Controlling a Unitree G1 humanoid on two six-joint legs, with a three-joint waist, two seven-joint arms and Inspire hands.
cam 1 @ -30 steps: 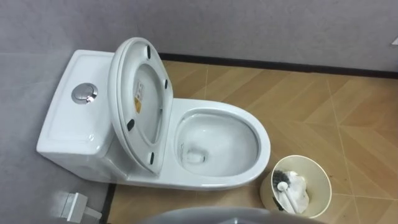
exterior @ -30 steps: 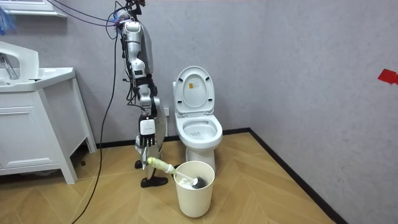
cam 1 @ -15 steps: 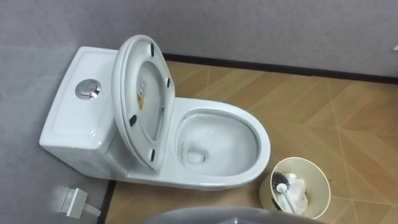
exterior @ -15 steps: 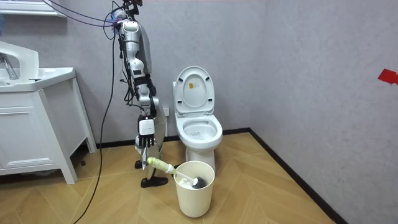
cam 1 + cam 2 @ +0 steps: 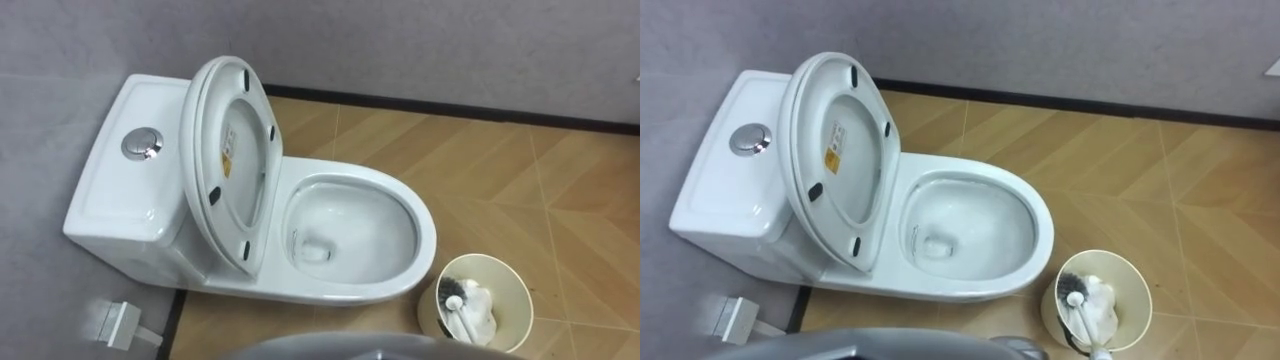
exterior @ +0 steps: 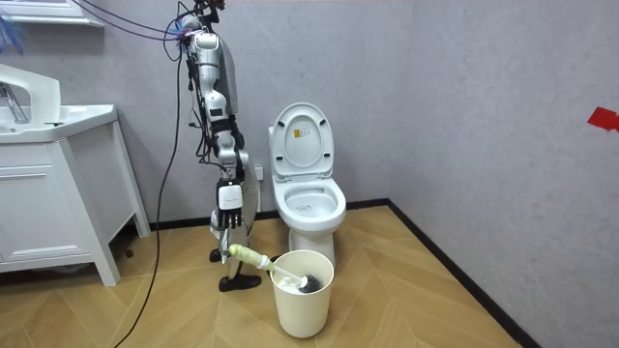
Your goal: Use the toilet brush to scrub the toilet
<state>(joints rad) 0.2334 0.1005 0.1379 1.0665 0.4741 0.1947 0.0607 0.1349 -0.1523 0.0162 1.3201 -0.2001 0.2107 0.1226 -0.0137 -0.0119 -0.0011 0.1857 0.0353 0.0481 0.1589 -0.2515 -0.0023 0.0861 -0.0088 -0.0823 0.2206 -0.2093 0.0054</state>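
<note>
The white toilet (image 5: 350, 235) has its seat and lid (image 5: 228, 160) raised against the tank (image 5: 125, 185), and its bowl is open. A toilet brush (image 5: 1080, 300) lies in a cream bin (image 5: 1132, 285) on the floor at the bowl's lower right, dark head inside and pale handle (image 6: 250, 257) leaning out over the rim. In the room view I stand at the toilet's side, on the room view's left. My right hand (image 6: 228, 220) hangs down just above the handle's outer end. Whether it grips the handle is not clear.
A grey wall runs behind the toilet with a dark skirting (image 5: 450, 105) along the wooden floor (image 5: 520, 170). A small white box (image 5: 118, 322) sits on the wall by the tank. A white vanity with a sink (image 6: 48, 193) stands at the room view's left.
The eye view shifted slightly between one second ago and half a second ago, the camera's own move. The toilet, bin, brush and hand have stayed where they were.
</note>
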